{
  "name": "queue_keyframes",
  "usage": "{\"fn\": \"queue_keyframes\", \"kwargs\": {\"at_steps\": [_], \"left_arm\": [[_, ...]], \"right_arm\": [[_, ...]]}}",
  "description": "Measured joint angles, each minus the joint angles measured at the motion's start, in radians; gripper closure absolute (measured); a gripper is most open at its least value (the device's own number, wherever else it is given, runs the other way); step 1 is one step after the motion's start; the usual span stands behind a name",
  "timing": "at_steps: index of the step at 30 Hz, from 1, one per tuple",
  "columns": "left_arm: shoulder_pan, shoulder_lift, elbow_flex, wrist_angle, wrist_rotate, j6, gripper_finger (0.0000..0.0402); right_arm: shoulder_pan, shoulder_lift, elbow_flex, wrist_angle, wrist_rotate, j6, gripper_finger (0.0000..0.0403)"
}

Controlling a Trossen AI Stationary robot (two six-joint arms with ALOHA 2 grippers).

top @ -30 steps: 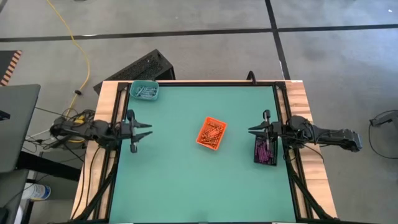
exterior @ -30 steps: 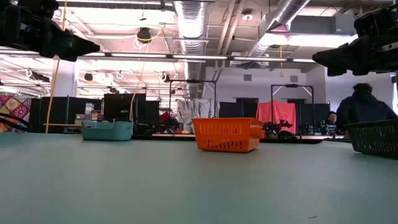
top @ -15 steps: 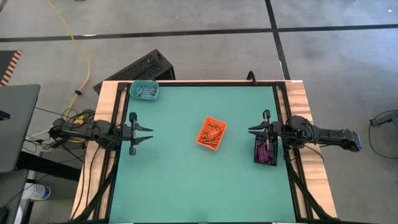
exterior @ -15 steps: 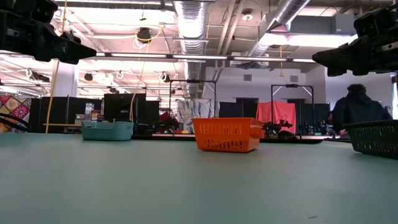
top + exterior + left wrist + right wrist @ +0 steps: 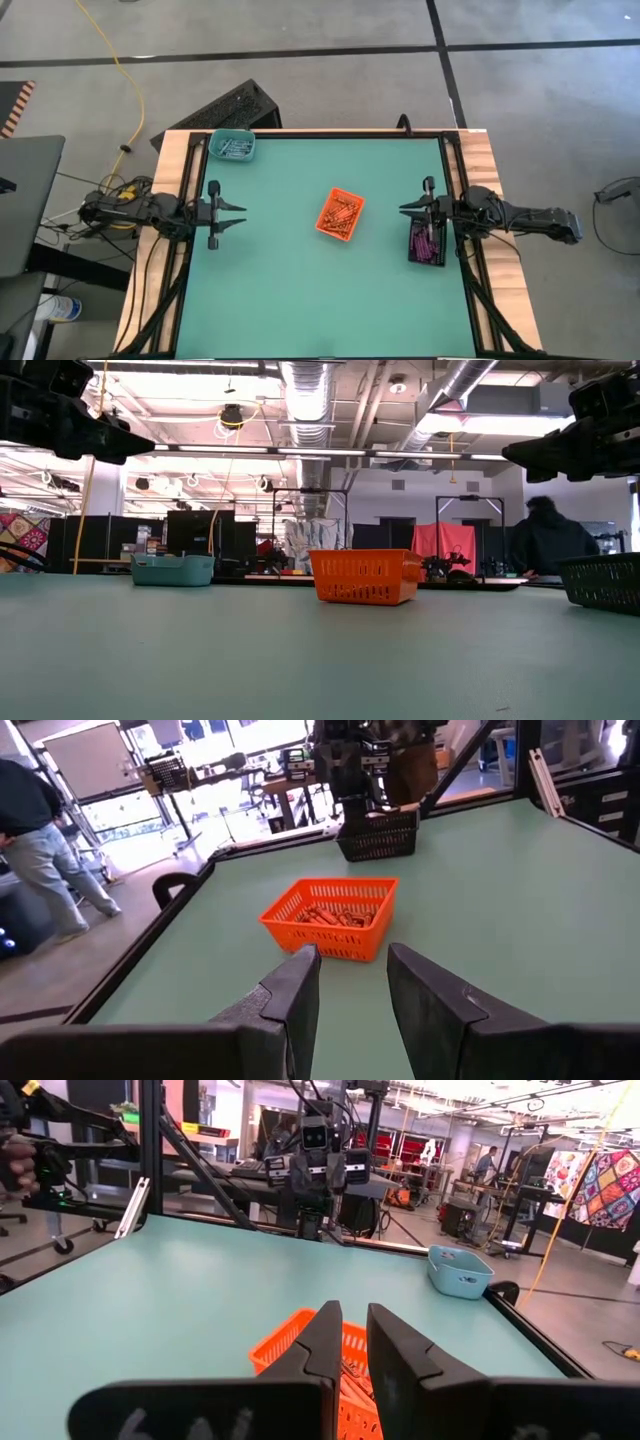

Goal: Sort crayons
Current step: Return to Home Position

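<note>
Meanwhile, little has changed from half a second ago: the left gripper (image 5: 236, 213) hangs in the same spot above the left edge of the green table (image 5: 300, 290), a touch nearer the front than a second ago, and the right gripper (image 5: 405, 213) has not shifted above the right edge. Only the person (image 5: 545, 540) in the room behind has moved leftward in the low view. Both grippers have their fingers apart and hold nothing, the left pair with the wider gap and the right pair with a narrow one. In the low view each arm is cut off by the picture's upper corners, and the black basket (image 5: 600, 582) runs off the right edge. From that height the bin walls hide whatever lies inside them. Seen from above, the right arm covers one end of the black basket. At the far left corner of the table, the teal bin (image 5: 172, 570) holds blue-grey crayons (image 5: 235, 148), too small to count. Near the table's middle, well apart from both grippers, the orange basket (image 5: 365, 580) sits slightly turned and holds a heap of orange crayons (image 5: 325, 915). By the right edge, the black basket holds purple-pink crayons (image 5: 428, 243).
</note>
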Motion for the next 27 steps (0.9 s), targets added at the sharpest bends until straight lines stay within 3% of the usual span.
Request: {"fn": "queue_keyframes", "kwargs": {"at_steps": [19,27], "left_arm": [[0.000,0.000,0.000,-0.244,-0.001,-0.105,0.0292],[0.000,0.001,0.003,-0.256,0.000,-0.105,0.0292]], "right_arm": [[0.000,0.000,0.000,0.002,0.000,-0.003,0.0347],[0.000,0.000,0.000,0.003,0.000,-0.003,0.0347]]}}
